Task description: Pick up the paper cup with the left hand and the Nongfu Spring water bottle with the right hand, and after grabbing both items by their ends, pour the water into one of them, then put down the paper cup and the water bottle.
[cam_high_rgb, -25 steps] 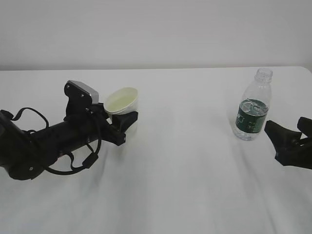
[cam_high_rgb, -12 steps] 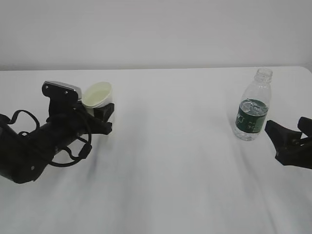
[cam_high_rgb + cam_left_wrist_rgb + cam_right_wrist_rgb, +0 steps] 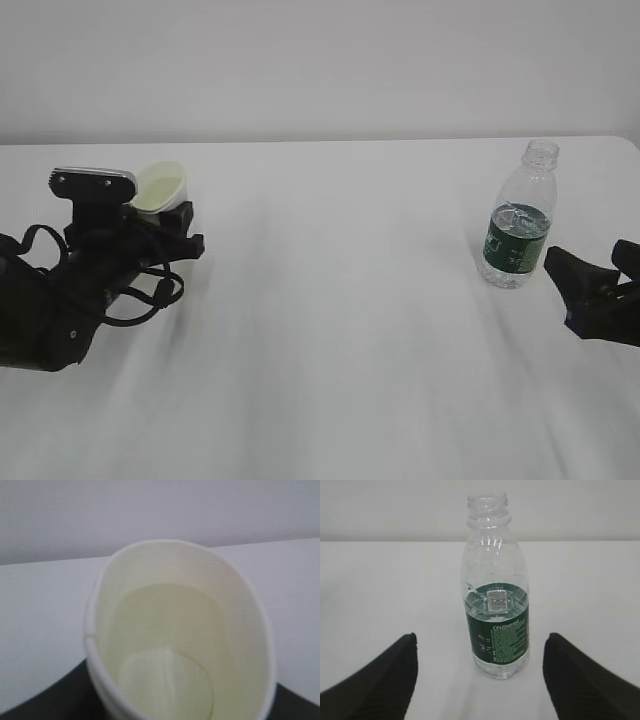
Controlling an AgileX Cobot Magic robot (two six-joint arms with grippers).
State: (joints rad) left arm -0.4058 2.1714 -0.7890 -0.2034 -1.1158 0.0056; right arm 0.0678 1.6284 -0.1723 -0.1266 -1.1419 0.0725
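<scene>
White paper cup [image 3: 160, 188] sits pinched in your left pincer [image 3: 170, 225], far left of the Nongfu Spring water bottle [image 3: 518, 230], kept mouth-up to hold the liquid inside. Your right pincer [image 3: 480, 672] waits spread, short of the bottle on the bench [image 3: 350, 330], not touching it.

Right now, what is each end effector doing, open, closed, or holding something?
Left end effector: closed on the paper cup.
Right end effector: open, holding nothing; the bottle stands just ahead.

White paper cup [image 3: 160, 189] cream inside, clear bottle [image 3: 519, 229] dark green label white print, black hands, white worktop [image 3: 350, 330]
</scene>
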